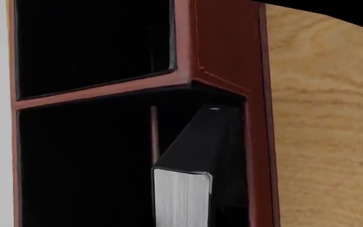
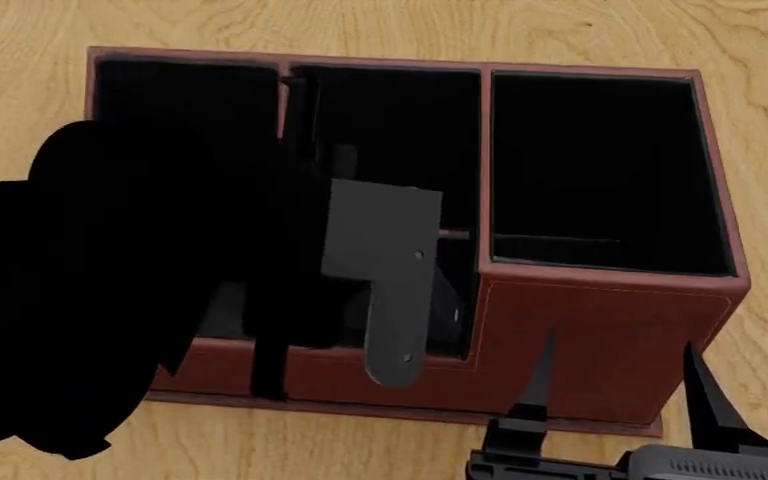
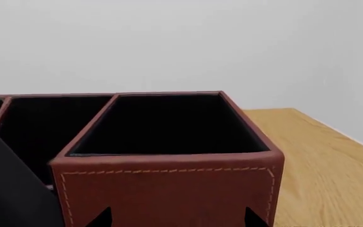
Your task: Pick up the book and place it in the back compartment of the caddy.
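Book (image 1: 197, 156) sits inside the caddy (image 1: 226, 52), tilted: one end up against the reddish-brown outer wall, the white page edge toward the left wrist camera. It lies in a black-lined section bounded by a reddish-brown crossbar (image 1: 106, 92) and a thin upright divider just beside it. From the left wrist view alone I cannot tell whether this section is the back compartment.

Head view: caddy (image 2: 598, 330) stands on the wooden table (image 2: 758, 60). The long section on the robot's right (image 2: 598, 160) shows only its black lining. The left arm (image 2: 117, 290) hangs as a large dark mass over the caddy's left and middle columns, and a grey plate-like part (image 2: 384, 270) of it reaches down over the middle column (the book itself is partly hidden from this view). The left pincer's fingers are not distinguishable in any frame; cannot tell how far apart they stand or whether they grip the book.

Right pincer (image 2: 618, 385) hovers at the caddy's near wall, outside the box. Its two pointed fingers stand well apart, nothing between them. In the right wrist view the two black tips (image 3: 102, 218) show against the stitched front wall (image 3: 168, 198).
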